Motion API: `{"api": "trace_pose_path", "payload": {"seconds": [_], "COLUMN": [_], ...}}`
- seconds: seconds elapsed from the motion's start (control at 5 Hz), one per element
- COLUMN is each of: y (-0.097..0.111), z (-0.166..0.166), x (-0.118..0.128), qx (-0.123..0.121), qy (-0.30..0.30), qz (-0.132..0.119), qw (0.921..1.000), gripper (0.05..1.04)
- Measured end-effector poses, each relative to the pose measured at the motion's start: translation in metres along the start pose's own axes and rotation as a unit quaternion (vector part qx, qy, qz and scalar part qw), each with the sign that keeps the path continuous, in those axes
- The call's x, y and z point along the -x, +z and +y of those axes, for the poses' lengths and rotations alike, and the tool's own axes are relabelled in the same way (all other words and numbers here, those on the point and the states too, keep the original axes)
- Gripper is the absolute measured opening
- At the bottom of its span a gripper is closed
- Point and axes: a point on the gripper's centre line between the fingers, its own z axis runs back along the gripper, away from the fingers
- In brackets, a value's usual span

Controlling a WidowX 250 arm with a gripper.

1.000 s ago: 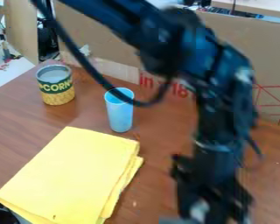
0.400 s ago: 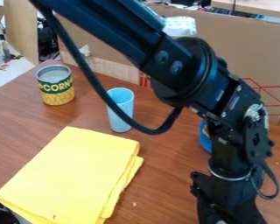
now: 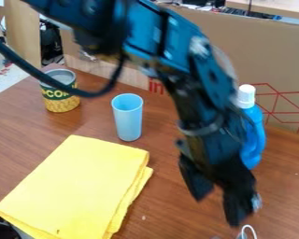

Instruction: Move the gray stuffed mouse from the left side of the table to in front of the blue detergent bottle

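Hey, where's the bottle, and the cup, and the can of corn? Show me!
Bottle [image 3: 256,133]: camera view, on its blue side.
Cup [image 3: 129,119]: camera view, middle of its side.
Can [image 3: 60,104]: camera view, low on its label.

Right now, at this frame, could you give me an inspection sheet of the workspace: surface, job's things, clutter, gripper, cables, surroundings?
Surface: brown wooden table, with a pale speck right of the cloth.
Job's things: blue bottle, white-capped, upright, partly behind the arm; white loop at the bottom edge, near the gripper.
Clutter: folded yellow cloth; light blue cup and can, both upright; dark round item, lower left corner, cut off.
Gripper: open, pointing down, holding nothing.
Cables: black cable hangs from the arm, crossing the view of the can.
Surroundings: cardboard with red print behind the table.
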Motion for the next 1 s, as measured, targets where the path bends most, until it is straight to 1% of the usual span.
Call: {"api": "trace_pose_path", "payload": {"seconds": [0.2,0.4,0.6,0.8,1.0], "y": [0.016,0.074,0.098,0.126,0.13], "z": [0.021,0.044,0.069,0.106,0.13], "x": [-0.012,0.01,0.044,0.058,0.064], "qx": [0.059,-0.001,-0.099,-0.175,-0.183], "qy": [0.016,0.056,0.114,0.157,0.18], "qz": [-0.05,-0.075,-0.011,0.063,0.127], "qw": [0.9969,0.9956,0.9884,0.9699,0.9581], "gripper": [1.003,1.001,1.001,1.001,1.001]}}
